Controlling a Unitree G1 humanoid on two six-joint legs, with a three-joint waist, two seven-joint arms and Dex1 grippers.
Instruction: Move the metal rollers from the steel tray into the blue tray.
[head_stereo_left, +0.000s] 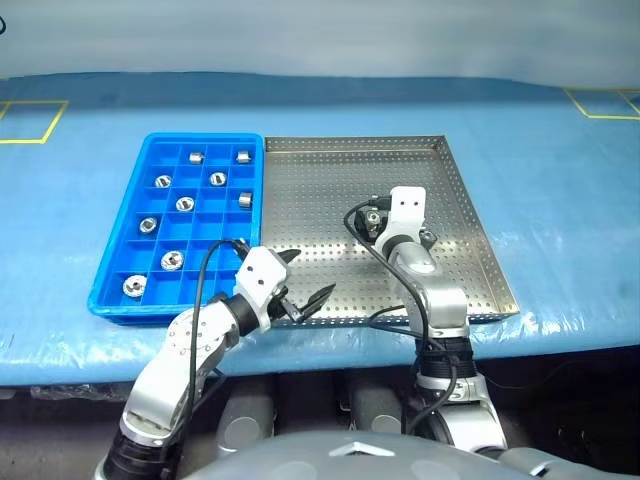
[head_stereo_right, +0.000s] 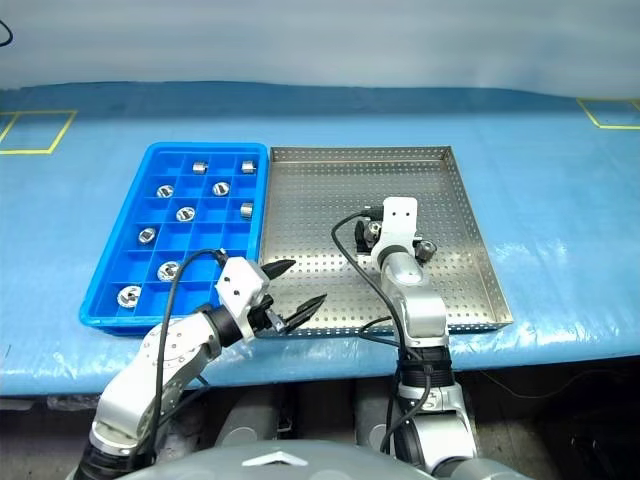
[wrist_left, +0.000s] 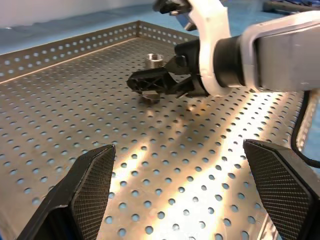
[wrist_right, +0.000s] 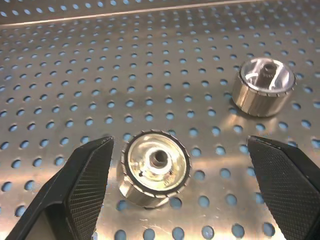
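Steel tray (head_stereo_left: 300, 190): large square of grey perforated sheet with low raised rims; most of its floor lies bare, giving open room on every side of the three pieces left in it.
Blue tray (head_stereo_left: 120, 290): bright plastic, narrower, touching the steel tray's left rim; a grid of small square compartments, nine of them each holding one roller, the others open.
Table cover (head_stereo_left: 560, 200): blue sheeting, wrinkled at the front edge, under the steel tray.
Right gripper (wrist_right: 180, 190): inside the steel tray right of its middle, fingers spread wide, one roller standing between the tips, untouched.
Left gripper (head_stereo_left: 305, 280): at the steel tray's near-left rim, fingers spread, empty, pointing towards the right gripper.
Metal rollers (wrist_right: 156, 167): shiny short cylinders with hollow centres; the second one (wrist_right: 263, 86) in the steel tray lies near the first, just beyond the right finger.
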